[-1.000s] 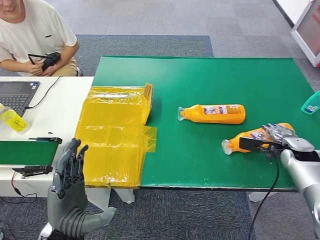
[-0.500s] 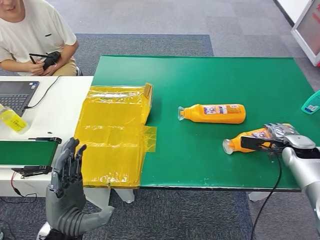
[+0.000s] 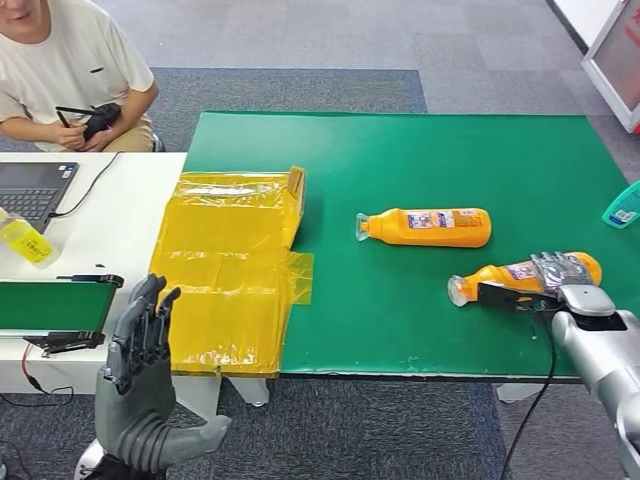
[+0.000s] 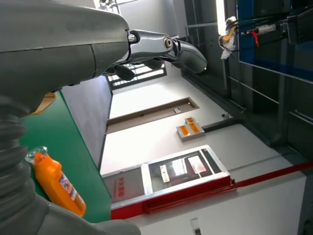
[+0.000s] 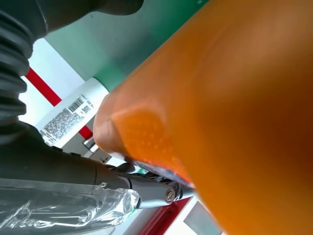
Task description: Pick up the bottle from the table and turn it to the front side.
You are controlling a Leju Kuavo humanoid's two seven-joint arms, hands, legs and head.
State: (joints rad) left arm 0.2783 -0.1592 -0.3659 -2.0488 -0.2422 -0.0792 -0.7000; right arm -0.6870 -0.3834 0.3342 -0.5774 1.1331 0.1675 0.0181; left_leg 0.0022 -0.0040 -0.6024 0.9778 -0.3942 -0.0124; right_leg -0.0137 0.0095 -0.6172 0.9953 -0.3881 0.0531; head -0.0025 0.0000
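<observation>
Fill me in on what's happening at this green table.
A humanoid robot is working on two orange bottles lying on the green table. Its right hand is closed around the nearer bottle, which lies on its side. The other bottle lies untouched further back. The left hand is raised, open and holding nothing, near a yellow-wrapped box. A person sits at the far left with a controller.

Right hand (image 3: 562,272), gripping near orange bottle (image 3: 494,277): sits lower right of frame, bottle now more level, cap end shifted slightly right.
</observation>
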